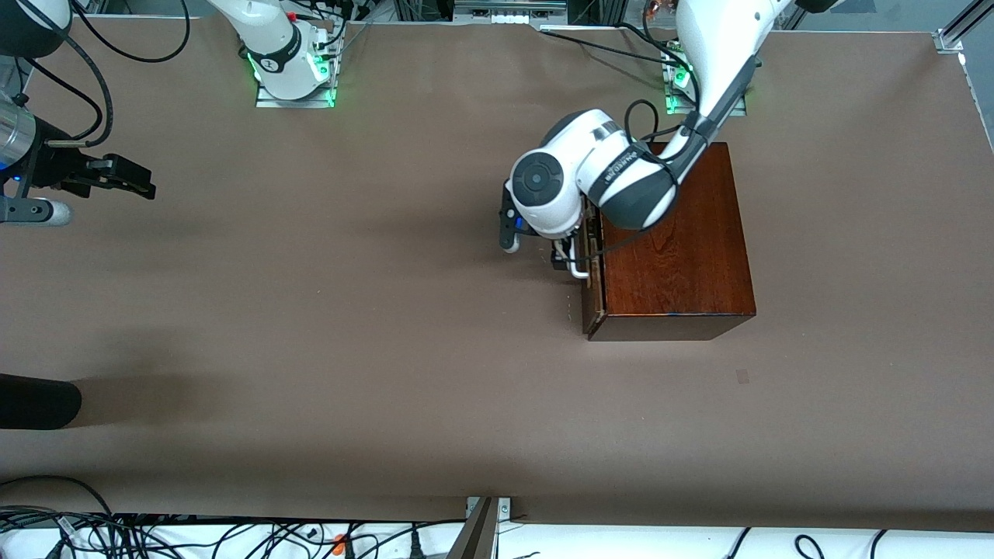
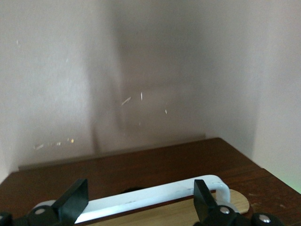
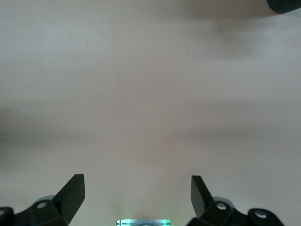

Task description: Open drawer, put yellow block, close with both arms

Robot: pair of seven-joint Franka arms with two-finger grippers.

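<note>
You had the brown table [image 1: 388, 373] almost bare: a tangle of cables [image 1: 155, 536] ran along the edge nearest the front camera, and a dark rounded object [image 1: 35, 402] poked in from the edge at the right arm's end. The glossy mahogany box [image 1: 675, 256] sat toward the left arm's end, close to that arm's green-lit base [image 1: 682, 78]. The left arm [image 1: 590, 178] reached down from that base over the box top, and its bulky wrist hid much of the drawer [image 1: 594, 287] front in the front view, so only a narrow slice of the drawer showed there, pulled out just slightly. The right arm [image 1: 31, 167] waited up over the table at its own end, well apart from the box.

Your left gripper [image 2: 141, 202] sat at the white handle [image 2: 155, 195], its jaws spread wide with one finger [image 2: 73, 200] near each end of the bar; the wrist view showed the bar lying between them and not pinched, with pale wood just beside it. Your right gripper [image 3: 136, 197] hung over bare table with its jaws spread wide, holding nothing. You could not find the yellow block in any view.
</note>
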